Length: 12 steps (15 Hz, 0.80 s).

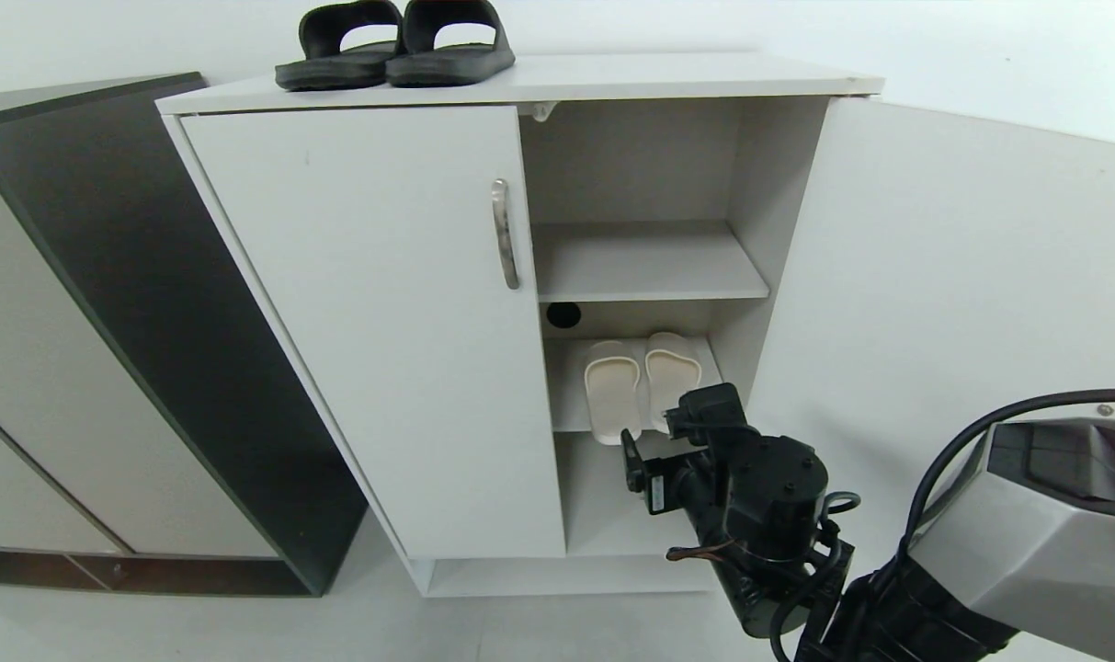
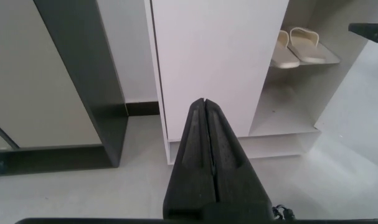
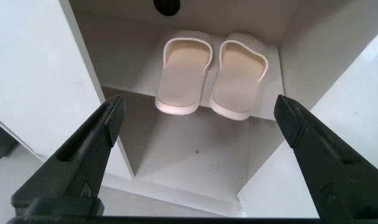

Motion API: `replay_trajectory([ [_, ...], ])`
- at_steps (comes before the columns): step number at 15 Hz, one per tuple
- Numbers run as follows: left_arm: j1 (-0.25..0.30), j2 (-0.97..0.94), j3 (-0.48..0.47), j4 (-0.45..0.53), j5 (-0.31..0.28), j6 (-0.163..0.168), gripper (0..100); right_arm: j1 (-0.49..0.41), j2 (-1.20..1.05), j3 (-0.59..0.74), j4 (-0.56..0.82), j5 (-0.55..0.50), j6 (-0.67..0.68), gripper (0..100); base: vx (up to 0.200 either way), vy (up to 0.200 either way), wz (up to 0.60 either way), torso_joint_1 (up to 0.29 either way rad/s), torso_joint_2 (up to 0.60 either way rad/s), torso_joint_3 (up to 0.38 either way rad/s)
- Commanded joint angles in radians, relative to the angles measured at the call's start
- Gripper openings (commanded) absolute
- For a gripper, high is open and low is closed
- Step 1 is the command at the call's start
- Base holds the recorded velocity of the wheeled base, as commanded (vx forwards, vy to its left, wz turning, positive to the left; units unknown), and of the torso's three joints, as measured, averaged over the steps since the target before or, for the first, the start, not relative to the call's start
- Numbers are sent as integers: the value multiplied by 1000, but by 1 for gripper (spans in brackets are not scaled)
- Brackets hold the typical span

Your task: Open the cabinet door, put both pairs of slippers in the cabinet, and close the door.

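While the cabinet (image 1: 667,78) has its right door (image 1: 934,276) swung wide at three o'clock, the cream slippers (image 1: 640,377) lie side by side on its middle shelf and the black slippers (image 1: 396,46) rest on its top at eleven o'clock. At six o'clock of the cream pair hovers the right gripper (image 3: 200,109), jaws apart and empty. The left gripper (image 2: 204,106) has its jaws pressed together.

No text can be read
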Motion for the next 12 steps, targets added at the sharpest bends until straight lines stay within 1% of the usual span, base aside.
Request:
replay_trajectory([
  [1,0,1,0,0,0,0,0,1,-1,2,-1,0,-2,100,0,0,0,0,0,0],
  [2,0,1,0,0,0,0,0,1,-4,13,-1,4,-2,100,0,200,0,7,7,12],
  [3,0,1,0,0,0,0,0,4,-13,36,-4,37,-2,100,0,200,0,-2,2,-2],
  [5,0,1,0,0,0,0,0,24,-68,125,-24,173,-2,100,0,200,0,0,0,7],
  [12,0,1,0,0,0,0,0,70,-123,180,-18,208,-3,100,0,200,0,4,1,3],
])
